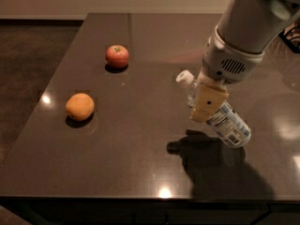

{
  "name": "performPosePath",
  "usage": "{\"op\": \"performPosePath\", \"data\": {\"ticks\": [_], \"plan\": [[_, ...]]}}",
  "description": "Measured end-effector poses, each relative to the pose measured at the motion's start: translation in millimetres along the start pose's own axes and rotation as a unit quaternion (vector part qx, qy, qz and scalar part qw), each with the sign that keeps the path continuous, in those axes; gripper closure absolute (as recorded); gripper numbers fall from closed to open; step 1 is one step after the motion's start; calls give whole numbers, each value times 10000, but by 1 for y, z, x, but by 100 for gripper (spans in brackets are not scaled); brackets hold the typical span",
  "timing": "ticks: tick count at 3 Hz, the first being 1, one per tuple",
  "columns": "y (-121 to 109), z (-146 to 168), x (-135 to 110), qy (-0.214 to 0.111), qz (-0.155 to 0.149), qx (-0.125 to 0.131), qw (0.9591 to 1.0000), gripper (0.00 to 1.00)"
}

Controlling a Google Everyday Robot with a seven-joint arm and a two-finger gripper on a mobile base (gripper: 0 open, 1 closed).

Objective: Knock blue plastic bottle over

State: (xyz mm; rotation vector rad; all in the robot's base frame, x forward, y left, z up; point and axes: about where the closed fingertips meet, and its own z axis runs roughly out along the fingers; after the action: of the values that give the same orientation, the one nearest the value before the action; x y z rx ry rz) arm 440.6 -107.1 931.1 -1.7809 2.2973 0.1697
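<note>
Blue plastic bottle (230, 126) sits in the right half of the bench (140, 168), nearer the right edge than the left and about midway between far and near edges. It is heavily tilted, not upright and not yet flat. White cap (184, 78) points up and toward the far-left corner; the base points toward the near-right corner. Cannot tell whether the base touches the bench or hangs just above it; the shadow (211, 156) lies close under it.

Tool (206, 108) hangs from the white arm (243, 27), which comes in over the far-right corner. The tool's tan part lies across the bottle's upper body, just below the neck and in front of it. The tool is clamped on the bottle and holding it.

Apple (116, 56) toward the far-left corner, orange (79, 107) by the left edge. Both well apart from the bottle.

Judgement on the step: the tip is mostly made and the job is to finish it cleanly.
- Keep turning the held bottle flat and lower it to the bench, slowly.
- Let go near the bench so it lies down rather than drops.
- A round bottle on a glossy bench will likely roll, so keep the speed down to avoid sending it to the near or right edge.
- Withdraw upward, clear of the label.
</note>
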Motion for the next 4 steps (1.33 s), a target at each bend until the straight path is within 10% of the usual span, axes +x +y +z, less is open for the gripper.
{"op": "performPosePath", "data": {"ticks": [2, 4], "plan": [[0, 36, 5, 935, -254, -41, 9953, 60], [4, 58, -2, 1142, -362, -107, 9927, 14]]}}
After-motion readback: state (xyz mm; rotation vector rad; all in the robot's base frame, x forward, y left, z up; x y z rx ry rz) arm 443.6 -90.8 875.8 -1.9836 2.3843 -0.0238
